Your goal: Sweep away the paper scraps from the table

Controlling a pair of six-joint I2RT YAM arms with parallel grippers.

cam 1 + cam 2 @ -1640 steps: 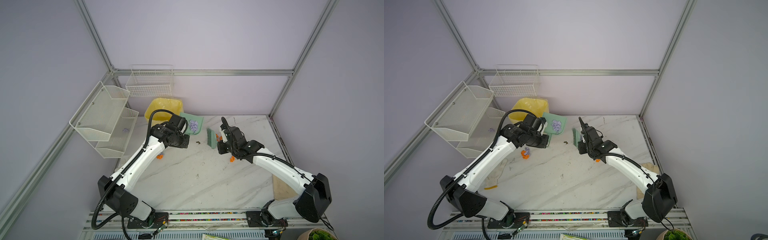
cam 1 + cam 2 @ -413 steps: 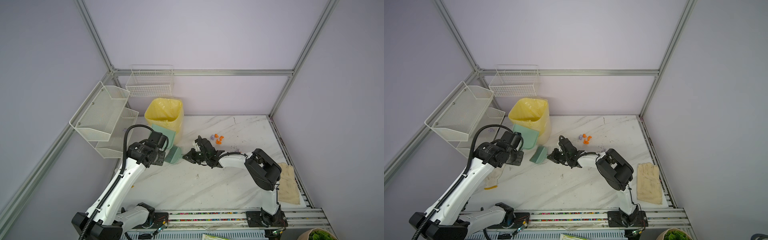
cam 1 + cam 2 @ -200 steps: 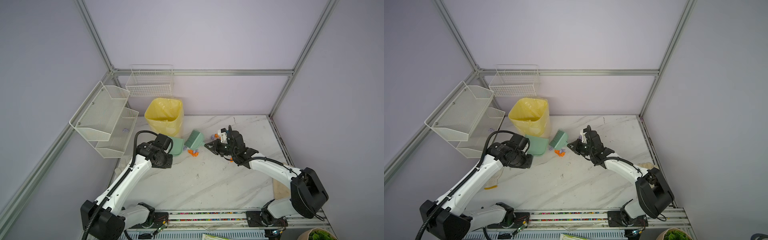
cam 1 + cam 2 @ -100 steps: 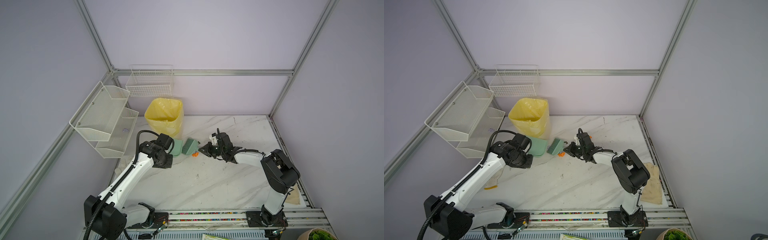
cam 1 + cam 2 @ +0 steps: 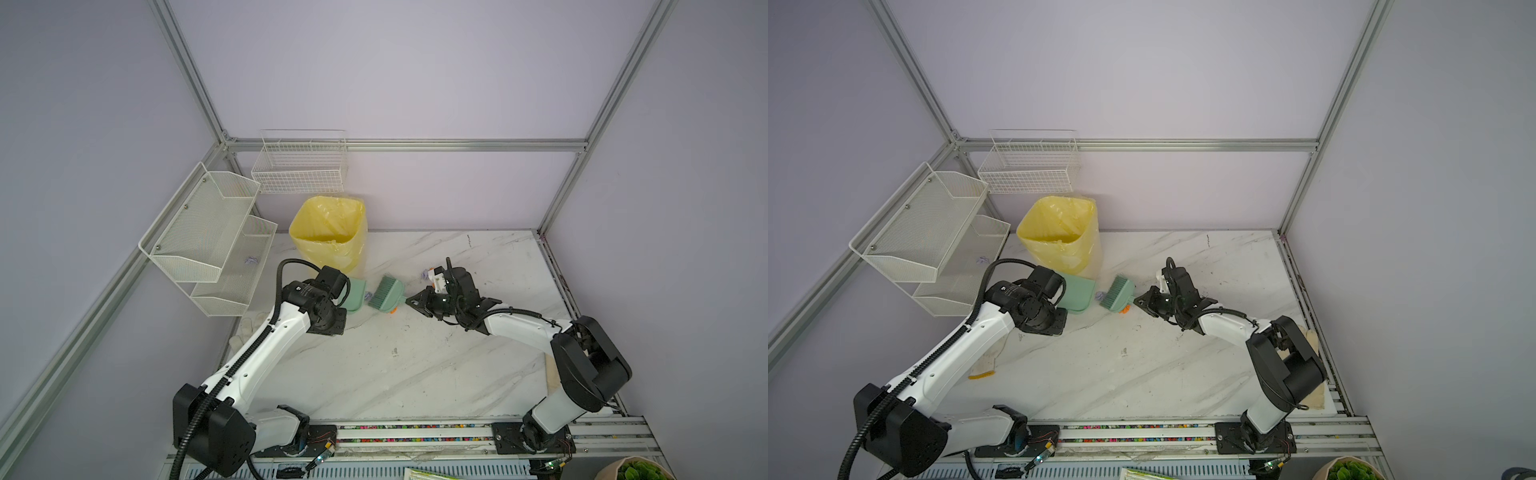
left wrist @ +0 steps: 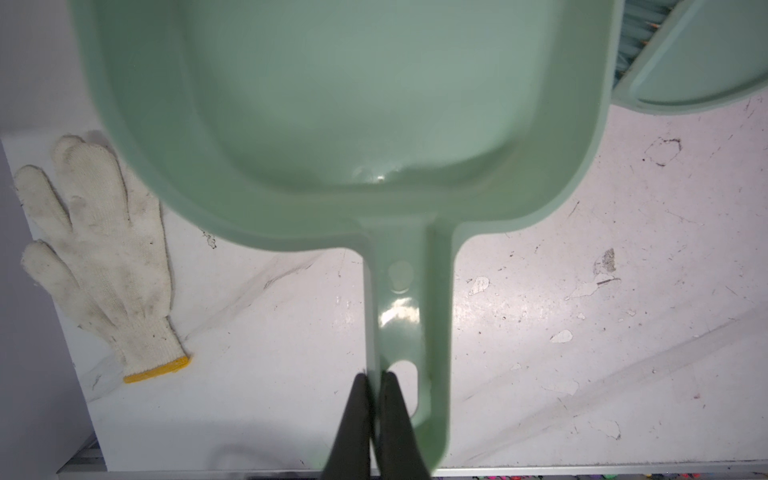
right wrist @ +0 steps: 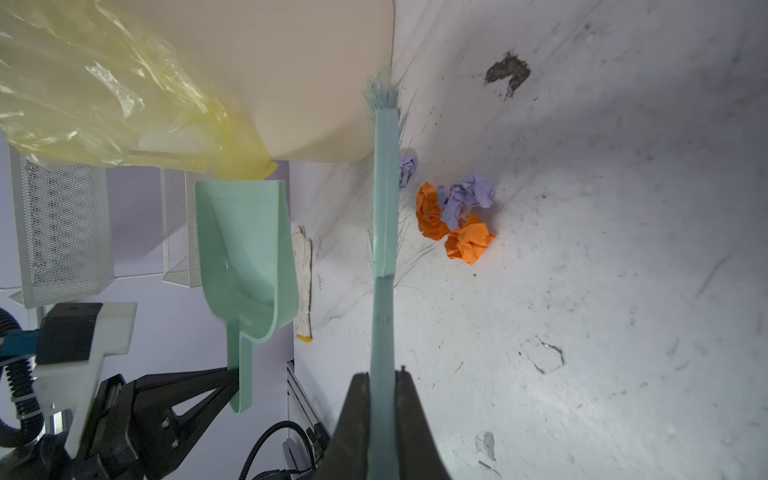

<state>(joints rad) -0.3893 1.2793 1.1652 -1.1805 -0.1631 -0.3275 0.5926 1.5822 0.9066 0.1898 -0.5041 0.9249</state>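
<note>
Mid-frame in both top views, beside the brush point(image 5: 386, 293) — paper scraps point(image 7: 455, 216): light, crumpled, likely to skitter; push, don't pinch. Right claw point(image 7: 384, 376) clamps the brush handle — left claw point(image 6: 376, 376) the dustpan point(image 6: 345, 104) handle.

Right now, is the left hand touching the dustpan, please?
Touching. The left wrist view shows the left hand shut on the dustpan handle's rim.

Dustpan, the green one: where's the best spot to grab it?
Grab the dustpan by its long thin handle, coming from the handle's end, behind the scoop. The scoop looks too wide; the handle's rim is slim, and the left gripper is shut on it there.
</note>
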